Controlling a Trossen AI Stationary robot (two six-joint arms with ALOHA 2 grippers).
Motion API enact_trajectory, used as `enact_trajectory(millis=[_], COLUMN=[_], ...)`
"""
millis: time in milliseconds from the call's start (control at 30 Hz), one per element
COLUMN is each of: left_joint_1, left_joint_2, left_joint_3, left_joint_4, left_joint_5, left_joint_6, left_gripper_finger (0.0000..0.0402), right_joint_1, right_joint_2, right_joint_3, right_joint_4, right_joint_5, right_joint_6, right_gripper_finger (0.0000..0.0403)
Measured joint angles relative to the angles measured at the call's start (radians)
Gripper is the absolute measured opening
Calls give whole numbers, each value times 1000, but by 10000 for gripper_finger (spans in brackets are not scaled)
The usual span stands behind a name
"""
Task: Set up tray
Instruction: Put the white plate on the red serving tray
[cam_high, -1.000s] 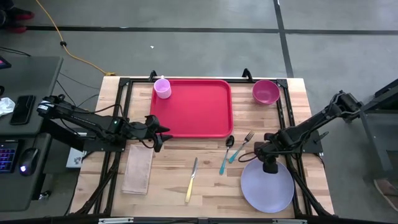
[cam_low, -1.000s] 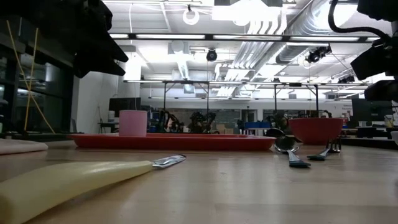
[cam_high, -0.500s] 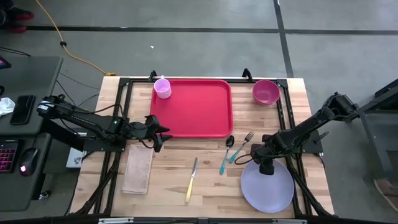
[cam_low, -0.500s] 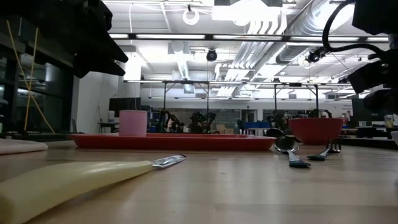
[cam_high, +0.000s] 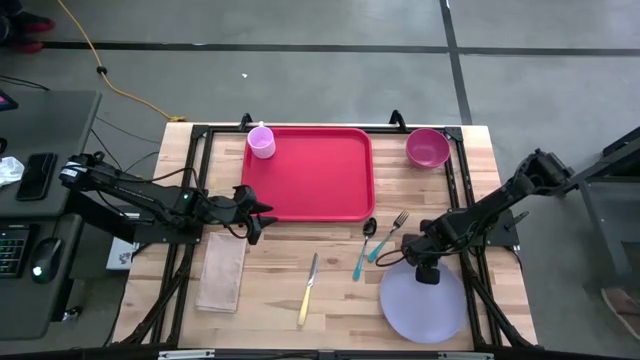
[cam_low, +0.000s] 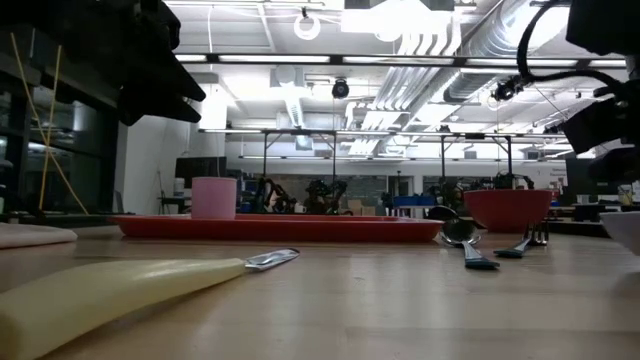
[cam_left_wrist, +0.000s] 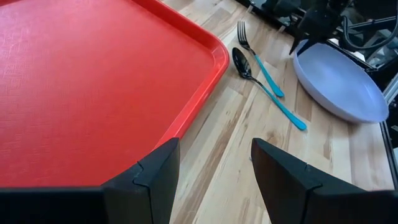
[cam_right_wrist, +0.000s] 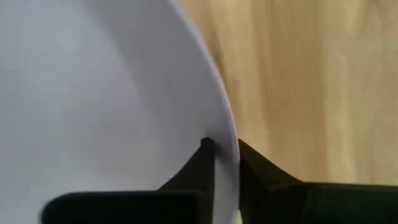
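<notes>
- Tray (cam_high: 309, 172) sits upper centre of my high view, holding a pink cup (cam_high: 261, 142).
- Right tool (cam_high: 427, 273) pinches my lavender plate (cam_high: 425, 303) rim, lower right.
- Left tool (cam_high: 252, 215) gapes empty beside the tray.

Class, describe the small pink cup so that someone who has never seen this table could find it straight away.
Start at the large red tray lying at the far middle of the wooden table. The pink cup stands upright on the tray's far left corner. It is the only thing on the tray, and it is taller and narrower than the darker pink bowl that sits off the tray on the table's far right.
</notes>
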Motion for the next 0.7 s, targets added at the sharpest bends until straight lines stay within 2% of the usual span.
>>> enact_trajectory(millis=[333, 700], left_joint_1=[0, 0], left_joint_2=[0, 0], left_joint_3=[0, 0], left_joint_4=[0, 7], left_joint_5=[0, 55], left_joint_6=[0, -3], left_gripper_finger=[230, 230], right_joint_1=[-1, 0], right_joint_2=[0, -125], right_joint_3=[2, 0], right_joint_4=[-1, -31], right_joint_5=[-36, -191], right_joint_6=[5, 68], right_gripper_finger=[4, 1])
